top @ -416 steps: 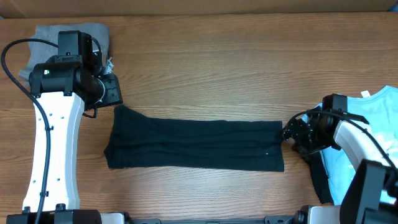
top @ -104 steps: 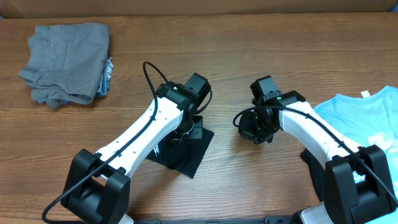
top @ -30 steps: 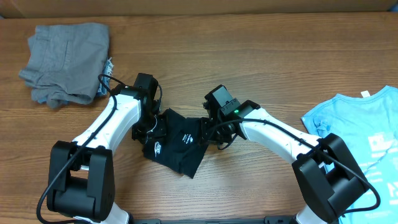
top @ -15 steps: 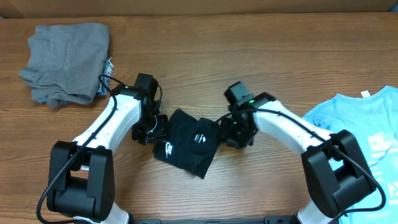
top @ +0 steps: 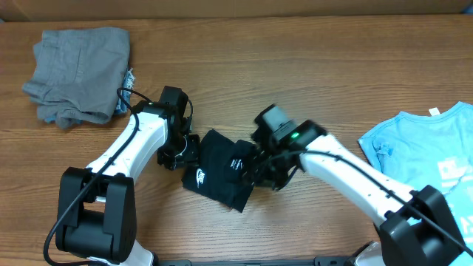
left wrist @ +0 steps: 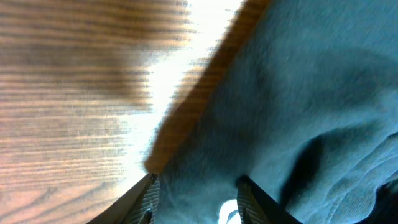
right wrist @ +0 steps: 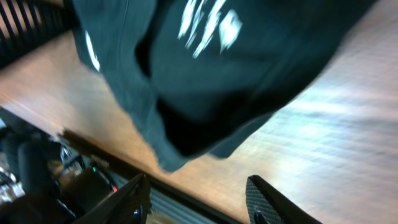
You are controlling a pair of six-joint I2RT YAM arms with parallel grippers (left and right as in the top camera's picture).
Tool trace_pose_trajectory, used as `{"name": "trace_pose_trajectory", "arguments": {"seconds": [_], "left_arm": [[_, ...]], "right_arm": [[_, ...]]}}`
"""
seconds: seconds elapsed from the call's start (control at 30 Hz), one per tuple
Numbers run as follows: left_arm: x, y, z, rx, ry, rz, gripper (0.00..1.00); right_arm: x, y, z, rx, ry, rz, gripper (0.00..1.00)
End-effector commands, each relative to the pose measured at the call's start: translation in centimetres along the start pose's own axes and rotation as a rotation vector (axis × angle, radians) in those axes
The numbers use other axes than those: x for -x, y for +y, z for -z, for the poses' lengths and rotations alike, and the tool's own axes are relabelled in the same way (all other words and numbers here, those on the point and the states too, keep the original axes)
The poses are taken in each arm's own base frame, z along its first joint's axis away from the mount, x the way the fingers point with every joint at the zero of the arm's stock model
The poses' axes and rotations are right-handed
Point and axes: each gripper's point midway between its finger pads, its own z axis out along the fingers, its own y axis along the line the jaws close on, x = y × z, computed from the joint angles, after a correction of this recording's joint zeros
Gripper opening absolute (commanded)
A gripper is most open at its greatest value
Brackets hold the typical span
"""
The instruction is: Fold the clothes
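Clothes: grey garments (top: pixel 77 74) heaped at the table's (top: pixel 310 66) 10 o'clock. Black T-shirt (top: pixel 220 171) folded small, near centre. Left gripper (top: pixel 181 151) at its 9 o'clock edge, fingers parted over fabric, nothing pinched. Right gripper (top: pixel 260 171) at its 3 o'clock, part open, empty. Light-blue T-shirt (top: pixel 432 144) at 4 o'clock.
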Motion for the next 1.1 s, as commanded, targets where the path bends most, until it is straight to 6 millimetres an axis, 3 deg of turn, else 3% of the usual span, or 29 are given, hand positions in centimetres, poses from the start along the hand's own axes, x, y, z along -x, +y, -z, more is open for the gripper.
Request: {"name": "trace_pose_trajectory", "arguments": {"seconds": [0.0,0.13,0.3,0.33,0.43,0.47,0.77,0.8,0.83,0.87,1.07], "left_arm": [[0.2,-0.3,0.0,-0.023,-0.008,-0.019,0.41],[0.7,-0.5,0.0,-0.032,-0.026,-0.023,0.41],[1.1,-0.6,0.0,-0.036,-0.042,-0.027,0.41],[1.1,-0.6,0.0,-0.036,-0.042,-0.027,0.41],[1.1,-0.6,0.0,-0.036,-0.042,-0.027,0.41],[1.1,-0.6,0.0,-0.036,-0.042,-0.027,0.41],[1.1,-0.6,0.0,-0.032,-0.043,-0.038,0.41],[1.1,-0.6,0.0,-0.032,-0.043,-0.038,0.41],[1.1,-0.6,0.0,-0.032,-0.043,-0.038,0.41],[1.1,-0.6,0.0,-0.032,-0.043,-0.038,0.42],[-0.4,-0.7,0.0,-0.047,0.020,-0.067,0.45]], "right_arm": [[-0.5,-0.1,-1.1,-0.068,-0.008,-0.051,0.53],[0.1,-1.0,-2.1,-0.115,-0.023,-0.135,0.53],[1.8,0.5,-3.7,-0.049,-0.054,-0.143,0.52],[2.2,0.9,-4.2,-0.036,-0.065,-0.146,0.35],[1.6,0.0,-4.4,-0.071,-0.038,-0.184,0.06],[1.2,-0.5,-4.3,-0.091,-0.023,-0.200,0.04],[-1.5,-4.1,-3.1,-0.266,0.033,-0.273,0.04],[-1.5,-4.2,-3.1,-0.270,0.031,-0.277,0.10],[-1.5,-4.3,-3.1,-0.276,0.026,-0.290,0.25],[-1.4,-4.4,-3.0,-0.285,0.019,-0.299,0.32],[-0.5,-4.9,-2.5,-0.280,-0.004,-0.286,0.33]]}}
